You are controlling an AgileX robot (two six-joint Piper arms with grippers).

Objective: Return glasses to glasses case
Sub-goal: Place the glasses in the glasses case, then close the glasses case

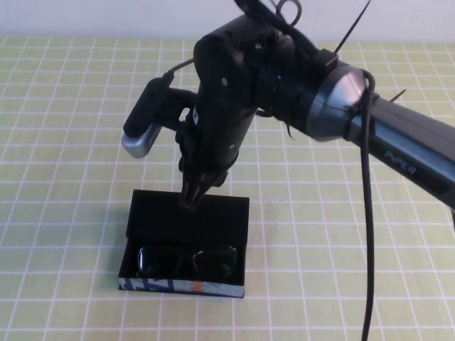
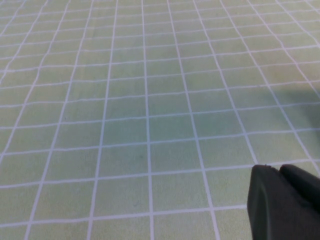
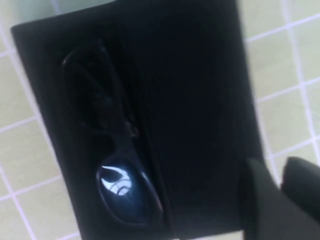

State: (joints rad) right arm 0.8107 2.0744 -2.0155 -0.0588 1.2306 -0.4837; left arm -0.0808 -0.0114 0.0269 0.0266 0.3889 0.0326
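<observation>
The glasses case point(image 1: 213, 213) lies open on the checked cloth, its black lid folded back and its blue-white patterned side with the orange mark point(image 1: 197, 287) facing the front. The black glasses point(image 1: 186, 259) lie folded inside its front half; they also show in the right wrist view point(image 3: 117, 165). My right gripper point(image 1: 190, 199) hangs over the lid's far edge with its fingers close together and holds nothing I can see; in the right wrist view the gripper point(image 3: 281, 172) sits at the case's point(image 3: 200, 100) edge. My left gripper point(image 2: 280, 172) is shut and empty over bare cloth, and out of the high view.
The right arm point(image 1: 398, 142) reaches in from the right, above the table. A grey-tipped wrist camera point(image 1: 146, 128) sticks out to its left. The yellow-green checked cloth point(image 1: 64, 142) lies all round the case.
</observation>
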